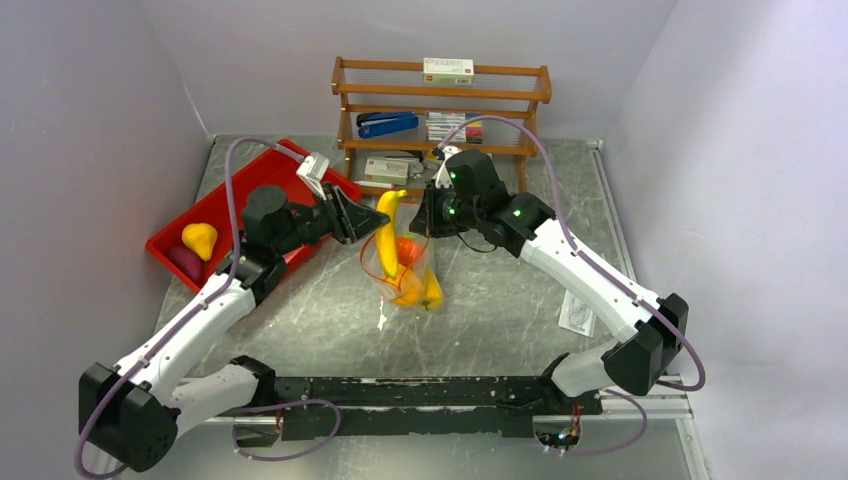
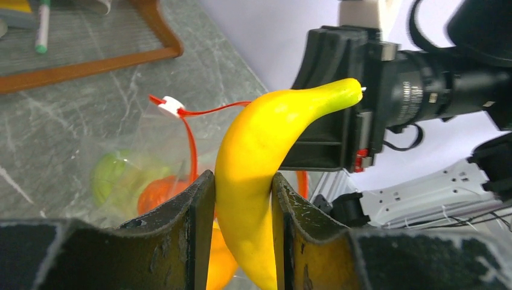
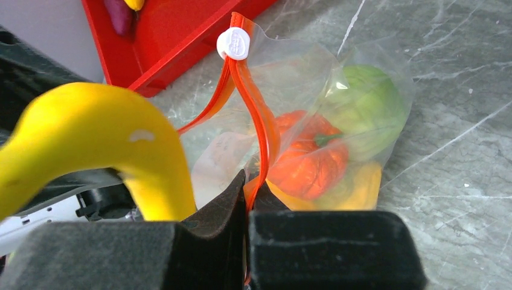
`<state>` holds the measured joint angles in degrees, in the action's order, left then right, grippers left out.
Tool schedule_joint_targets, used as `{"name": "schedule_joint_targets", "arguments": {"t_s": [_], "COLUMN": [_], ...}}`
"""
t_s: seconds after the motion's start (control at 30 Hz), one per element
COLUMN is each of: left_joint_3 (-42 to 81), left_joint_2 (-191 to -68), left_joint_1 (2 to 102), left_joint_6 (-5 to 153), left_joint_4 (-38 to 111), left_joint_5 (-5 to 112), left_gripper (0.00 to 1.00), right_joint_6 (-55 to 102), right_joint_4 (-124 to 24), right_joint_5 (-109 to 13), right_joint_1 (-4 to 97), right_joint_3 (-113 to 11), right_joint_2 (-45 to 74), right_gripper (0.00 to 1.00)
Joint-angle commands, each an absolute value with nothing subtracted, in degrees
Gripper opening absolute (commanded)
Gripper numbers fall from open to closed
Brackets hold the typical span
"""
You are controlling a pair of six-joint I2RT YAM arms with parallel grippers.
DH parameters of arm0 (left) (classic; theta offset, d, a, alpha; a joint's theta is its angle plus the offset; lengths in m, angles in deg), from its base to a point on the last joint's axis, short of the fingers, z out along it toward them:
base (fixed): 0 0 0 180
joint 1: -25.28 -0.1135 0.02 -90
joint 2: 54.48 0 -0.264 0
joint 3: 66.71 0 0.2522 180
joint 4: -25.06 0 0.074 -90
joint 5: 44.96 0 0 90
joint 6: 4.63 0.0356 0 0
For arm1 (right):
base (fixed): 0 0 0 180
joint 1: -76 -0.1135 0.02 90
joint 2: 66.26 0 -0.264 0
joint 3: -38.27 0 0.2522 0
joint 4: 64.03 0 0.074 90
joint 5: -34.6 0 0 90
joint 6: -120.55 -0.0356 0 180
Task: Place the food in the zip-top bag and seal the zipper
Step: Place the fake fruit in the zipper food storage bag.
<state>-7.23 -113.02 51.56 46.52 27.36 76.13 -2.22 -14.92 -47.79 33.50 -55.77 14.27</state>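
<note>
**Top external view: banana at the bag's mouth, loading step in hand**

The left gripper (image 2: pixel 241 181) is clamped on the upper half of the banana (image 1: pixel 387 232), one jaw pressed to each side. It holds the banana upright at the zip-top bag (image 1: pixel 408 275), near the middle of the tabletop (image 1: pixel 500 310). The right gripper (image 3: pixel 247 190) is pinched tight on the zipper (image 3: pixel 255 118) and lifts one lip of the mouth. The white slider (image 3: pixel 233 43) sits at the far end of the strip, so the mouth is unsealed. Whether the banana's lower tip has already passed between the lips cannot be told.

This looks like the loading step, with sealing not yet begun. The next move calls for lowering the banana through the gap between the two red-orange lips and letting go only once it is well inside. The gap looks narrow and the film floppy, so the curved fruit could catch a lip or push the bag over. The right gripper's hold is what keeps the mouth up.

The bag holds an orange pepper (image 3: pixel 308 158), a green round fruit (image 3: pixel 365 109) and a yellow piece (image 3: pixel 362 188) beneath them, and its loaded bottom seems to rest on the tabletop. The red tray (image 1: pixel 275 165), at the left, holds a yellow pear (image 1: pixel 200 238) and a purple piece (image 1: pixel 185 263). These probably go in before the zipper is run shut.
</note>
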Motion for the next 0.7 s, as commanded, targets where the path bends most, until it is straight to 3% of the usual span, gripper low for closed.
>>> {"name": "schedule_joint_targets", "arguments": {"t_s": [0.0, 0.67], "left_joint_3": [-3.87, 0.33], "left_joint_2": [-114.61, -117.40], "left_joint_1": [54.04, 63.18], "left_joint_6": [51.53, 56.12], "left_joint_4": [32.06, 49.99], "left_joint_5": [69.92, 52.22], "left_gripper": [0.20, 0.22], "right_joint_6": [-2.85, -3.19], "right_joint_4": [-17.23, -18.57], "right_joint_5": [-47.61, -51.96], "right_joint_1": [33.18, 33.18], "right_joint_3": [-58.35, -58.25], "right_joint_2": [13.61, 13.00], "right_gripper": [0.00, 0.00]}}
